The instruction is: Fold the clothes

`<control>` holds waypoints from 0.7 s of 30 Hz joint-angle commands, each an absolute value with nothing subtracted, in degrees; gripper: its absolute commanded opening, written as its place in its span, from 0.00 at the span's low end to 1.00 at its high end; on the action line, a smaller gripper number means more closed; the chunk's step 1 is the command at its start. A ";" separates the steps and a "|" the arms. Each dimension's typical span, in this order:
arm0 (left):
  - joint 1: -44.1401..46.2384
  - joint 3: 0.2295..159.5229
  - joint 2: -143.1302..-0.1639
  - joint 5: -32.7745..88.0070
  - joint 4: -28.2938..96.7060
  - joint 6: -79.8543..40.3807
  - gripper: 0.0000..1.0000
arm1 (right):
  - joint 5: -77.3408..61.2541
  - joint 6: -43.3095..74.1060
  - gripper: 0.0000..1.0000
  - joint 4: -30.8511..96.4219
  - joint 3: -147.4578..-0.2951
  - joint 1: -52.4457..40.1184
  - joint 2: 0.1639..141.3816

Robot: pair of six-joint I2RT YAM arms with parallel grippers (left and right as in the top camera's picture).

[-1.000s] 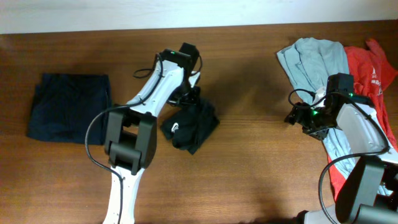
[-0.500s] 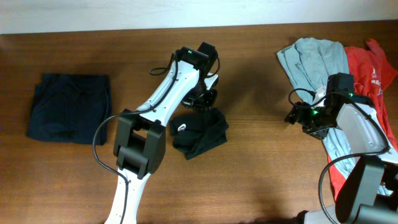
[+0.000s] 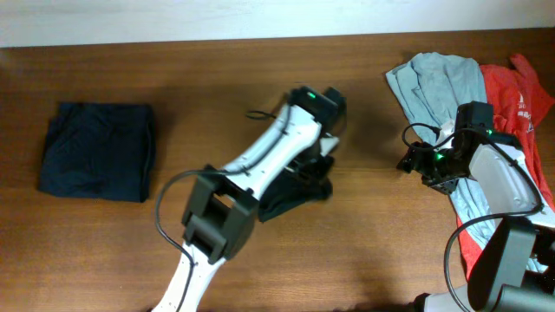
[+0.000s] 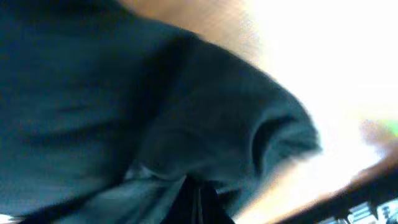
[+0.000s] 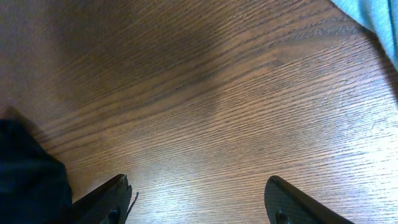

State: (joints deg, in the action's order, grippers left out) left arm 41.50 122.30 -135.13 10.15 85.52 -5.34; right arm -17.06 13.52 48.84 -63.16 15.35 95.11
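Note:
A crumpled black garment (image 3: 290, 198) lies mid-table. My left gripper (image 3: 316, 165) is at its upper right edge, shut on a fold of it. In the left wrist view, dark cloth (image 4: 124, 93) fills the left and middle of the frame and the shut gripper (image 4: 198, 194) pinches it at the bottom. A folded navy garment (image 3: 95, 160) lies at the far left. A pale blue-grey garment (image 3: 438, 82) and a red one (image 3: 512, 87) are heaped at the right. My right gripper (image 3: 413, 161) hovers beside that heap, open (image 5: 199, 196) over bare wood, holding nothing.
The wooden table (image 3: 364, 251) runs to a pale wall along the far edge. In the right wrist view, a corner of pale blue cloth (image 5: 376, 15) shows at top right and a dark shape (image 5: 25, 177) at the lower left.
My left gripper has swept to the right across the table, dragging the black garment along. The right arm has stayed still.

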 commanded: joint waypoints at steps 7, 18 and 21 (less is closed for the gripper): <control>45.19 122.56 -131.31 -6.72 89.21 -8.14 0.01 | -17.56 13.58 0.74 48.69 -63.37 15.46 94.98; 32.99 116.55 -130.69 -3.20 79.50 -0.80 0.00 | -17.58 13.58 0.73 48.90 -63.37 15.46 94.98; 31.40 112.92 -130.69 -1.08 78.63 0.08 0.00 | -17.58 13.58 0.74 49.10 -63.37 15.46 94.98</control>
State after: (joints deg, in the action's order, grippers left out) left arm 32.42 117.01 -131.59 -5.32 78.74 -3.27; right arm -17.06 13.54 48.97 -63.16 15.35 95.11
